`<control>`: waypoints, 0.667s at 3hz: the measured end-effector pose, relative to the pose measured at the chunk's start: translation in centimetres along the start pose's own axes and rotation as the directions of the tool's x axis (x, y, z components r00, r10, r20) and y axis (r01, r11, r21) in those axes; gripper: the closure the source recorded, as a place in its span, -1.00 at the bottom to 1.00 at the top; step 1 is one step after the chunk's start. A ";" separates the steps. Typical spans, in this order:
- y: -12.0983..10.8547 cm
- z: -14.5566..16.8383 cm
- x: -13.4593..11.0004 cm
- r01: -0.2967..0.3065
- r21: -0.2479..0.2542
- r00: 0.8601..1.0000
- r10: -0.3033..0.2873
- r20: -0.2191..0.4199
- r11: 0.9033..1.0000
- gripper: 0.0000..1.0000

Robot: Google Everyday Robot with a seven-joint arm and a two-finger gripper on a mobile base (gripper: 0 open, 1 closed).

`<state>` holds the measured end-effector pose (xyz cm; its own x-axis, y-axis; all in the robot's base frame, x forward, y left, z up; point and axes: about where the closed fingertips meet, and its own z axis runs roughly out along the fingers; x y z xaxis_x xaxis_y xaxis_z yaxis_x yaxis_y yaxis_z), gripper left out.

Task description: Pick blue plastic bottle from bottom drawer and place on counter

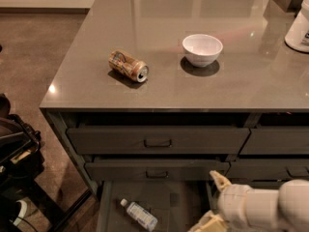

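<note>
The desk [159,88] fills the upper half of the view, its glossy top carrying a white jug [299,28] cut off at the right edge, a white bowl [202,49] and a tan can [128,65] lying on its side. Below the two shut handled drawers, the bottom drawer [169,202] stands pulled out, its grey floor showing. The white arm [270,209] comes in from the lower right corner. Its jaws stand spread wide with nothing between them, one pointing up over the drawer's right part, the other near the bottom edge of the frame.

The blue plastic bottle [140,215] lies flat on the drawer floor, to the left of the jaws and well apart from them. Its long axis runs diagonally, cap toward the upper left and base toward the lower right, so the base end is the nearer one. My guess is the jaws must travel left and turn to close across that axis.

The drawer's front and right side are hidden by the arm and the frame edge, and the lower jaw's tip is cut off.
</note>
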<state>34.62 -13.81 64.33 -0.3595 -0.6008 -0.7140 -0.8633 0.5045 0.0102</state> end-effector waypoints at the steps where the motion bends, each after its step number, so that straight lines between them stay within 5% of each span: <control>1: -1.2 6.2 2.8 -0.046 0.011 0.998 0.045 0.042 0.999 -1.00; 2: -2.6 7.4 3.6 -0.072 0.060 0.996 0.069 0.049 0.996 -1.00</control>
<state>38.20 -12.76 56.54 -0.4005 -0.5334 -0.7451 -0.8124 0.5827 0.0195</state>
